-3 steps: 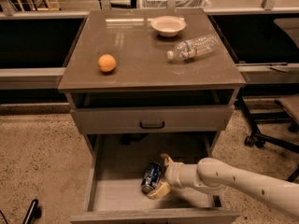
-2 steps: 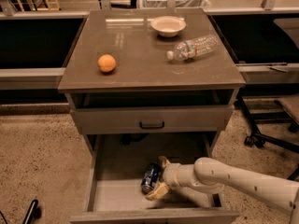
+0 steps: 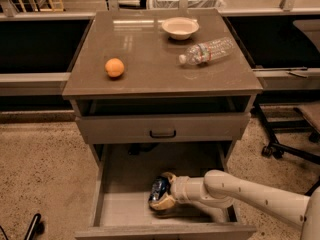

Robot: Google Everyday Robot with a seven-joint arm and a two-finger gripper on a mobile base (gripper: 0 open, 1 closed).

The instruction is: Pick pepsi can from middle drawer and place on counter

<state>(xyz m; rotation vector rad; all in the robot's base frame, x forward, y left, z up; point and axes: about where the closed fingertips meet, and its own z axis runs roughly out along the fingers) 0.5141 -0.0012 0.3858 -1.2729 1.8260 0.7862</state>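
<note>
The pepsi can (image 3: 158, 186), dark blue with white markings, lies in the open middle drawer (image 3: 119, 210), towards its front and centre. My gripper (image 3: 161, 190) reaches in from the right on a white arm and sits around the can, one side behind it and one in front. The can rests low in the drawer. The counter (image 3: 150, 54) is the glossy grey-brown top of the cabinet above.
On the counter are an orange (image 3: 114, 67) at the left, a white bowl (image 3: 180, 27) at the back and a clear water bottle (image 3: 207, 51) lying at the right. A drawer front with a black handle (image 3: 162, 133) overhangs the drawer. Chair wheels (image 3: 272, 149) stand at the right.
My gripper has slid a little to the left, further around the can. The can has shifted slightly to the left.
</note>
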